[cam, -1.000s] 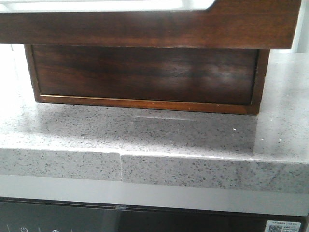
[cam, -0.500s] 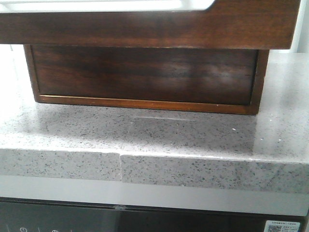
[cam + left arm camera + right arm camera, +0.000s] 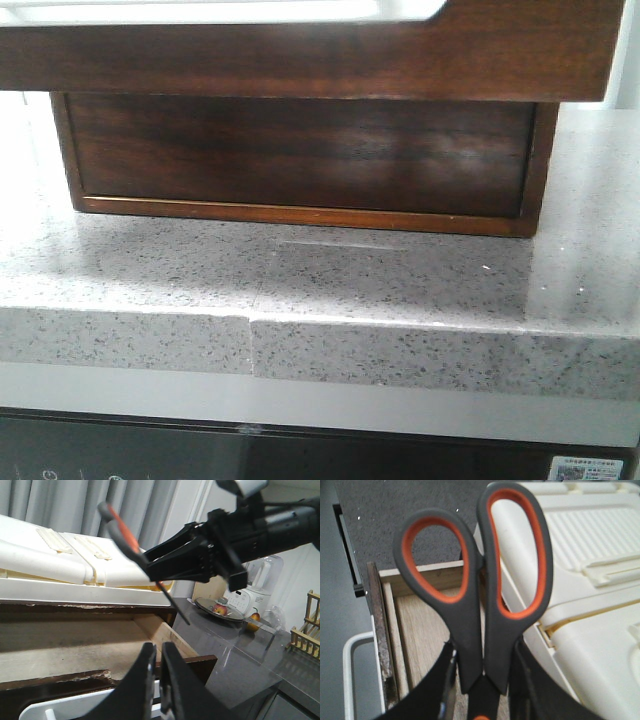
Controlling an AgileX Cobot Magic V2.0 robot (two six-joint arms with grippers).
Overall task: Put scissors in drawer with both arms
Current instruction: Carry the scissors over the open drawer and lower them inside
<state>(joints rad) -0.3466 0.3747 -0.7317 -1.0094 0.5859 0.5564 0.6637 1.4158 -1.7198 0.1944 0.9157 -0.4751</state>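
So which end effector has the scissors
The right end effector, shut on the scissors above the open drawer; the left end effector carries none.

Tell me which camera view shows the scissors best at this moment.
The right wrist view: the scissors fill it, grey handles with orange linings plain, held in the right gripper. The left wrist view shows them side-on and slightly blurred above the open drawer. The front view shows none of them.
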